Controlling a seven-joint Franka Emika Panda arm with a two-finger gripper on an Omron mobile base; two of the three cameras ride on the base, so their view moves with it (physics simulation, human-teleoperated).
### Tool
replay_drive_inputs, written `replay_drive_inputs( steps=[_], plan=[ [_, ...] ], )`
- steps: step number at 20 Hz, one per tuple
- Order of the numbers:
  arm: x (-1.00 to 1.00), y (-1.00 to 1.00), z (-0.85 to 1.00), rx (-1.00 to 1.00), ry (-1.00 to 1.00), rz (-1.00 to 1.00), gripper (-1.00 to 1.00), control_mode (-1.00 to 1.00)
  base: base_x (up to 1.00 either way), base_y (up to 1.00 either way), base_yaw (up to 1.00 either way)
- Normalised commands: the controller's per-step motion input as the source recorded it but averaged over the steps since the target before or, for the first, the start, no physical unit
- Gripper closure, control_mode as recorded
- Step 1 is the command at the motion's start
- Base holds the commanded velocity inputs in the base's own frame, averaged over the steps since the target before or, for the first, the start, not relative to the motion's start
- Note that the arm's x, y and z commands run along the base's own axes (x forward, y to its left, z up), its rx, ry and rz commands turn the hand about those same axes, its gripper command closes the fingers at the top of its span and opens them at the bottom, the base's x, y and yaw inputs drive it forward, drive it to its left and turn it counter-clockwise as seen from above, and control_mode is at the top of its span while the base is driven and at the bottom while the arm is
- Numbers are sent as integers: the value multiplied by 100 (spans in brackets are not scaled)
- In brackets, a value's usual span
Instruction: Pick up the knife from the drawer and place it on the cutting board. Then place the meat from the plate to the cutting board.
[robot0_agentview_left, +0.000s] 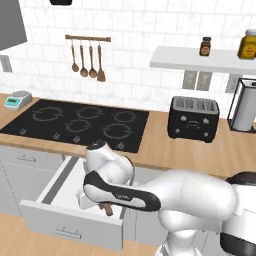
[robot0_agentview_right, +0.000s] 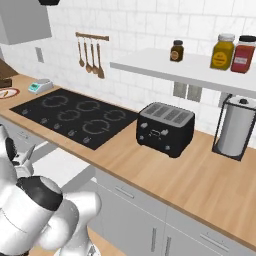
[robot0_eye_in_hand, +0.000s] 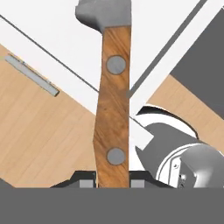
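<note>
Clearly largest: smooth wooden countertop (robot0_agentview_left: 165, 145) w/ flat black glass hob (robot0_agentview_left: 80, 122). Below, wide shallow drawer (robot0_agentview_left: 70, 220) pulled out, white inside, grey front, thin bar handle. Smallest: knife (robot0_eye_in_hand: 113, 100), grained brown wood handle w/ two round grey rivets, grey blade stub; clamped btwn nearly closed jaws, held above drawer front.

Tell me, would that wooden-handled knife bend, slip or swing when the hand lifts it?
The knife probably stays stiff: a solid wooden handle with two metal rivets leads into a metal blade. The hand grips the handle's very end, so the blade end may sag or pivot. The flat, smooth-looking wood could slip a little between the fingers.
</note>
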Motion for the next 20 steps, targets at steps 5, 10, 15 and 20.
replay_drive_inputs(
  steps=[5, 10, 15, 20],
  plan=[
    [-47, -47, 100, 5, -4, 0, 100, -100, 0, 0, 0],
    [0, 0, 0, 0, 0, 0, 100, 100, -92, -11, 16],
    [0, 0, 0, 0, 0, 0, 100, 100, -100, 13, 39],
    [0, 0, 0, 0, 0, 0, 100, 100, -45, 83, 46]
  ],
)
